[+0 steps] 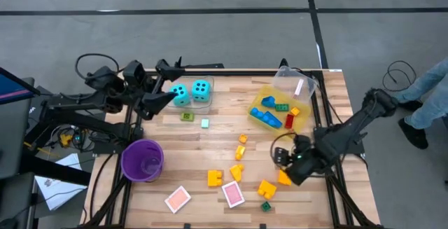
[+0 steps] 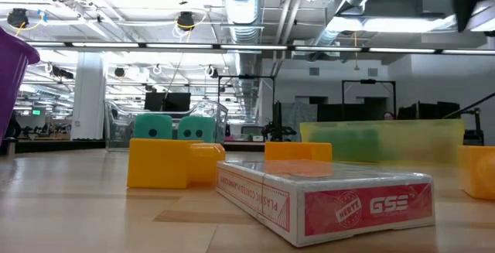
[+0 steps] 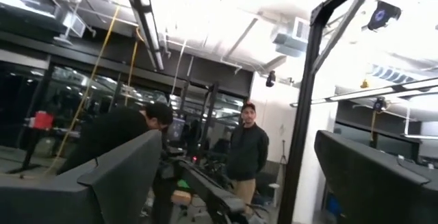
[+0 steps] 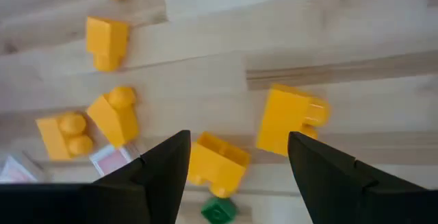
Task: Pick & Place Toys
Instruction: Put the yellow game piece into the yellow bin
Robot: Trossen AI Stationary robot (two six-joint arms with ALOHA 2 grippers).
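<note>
nearest the low camera a pink boxed card deck lies flat on the wooden tabletop, with loose yellow plastic bricks scattered around it. the right pincer, fingers apart and empty, hovers above a yellow brick. mid-table, the yellow plastic bin already holds several blue, green and red bricks. farthest back, two cyan dice sit in a clear container by the left pincer, fingers apart. judgement: partly done; most toys remain.

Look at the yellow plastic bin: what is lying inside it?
Inside the yellow bin lie blue bricks, a green brick, a red brick and an orange one. Anything beneath them is covered.
</note>
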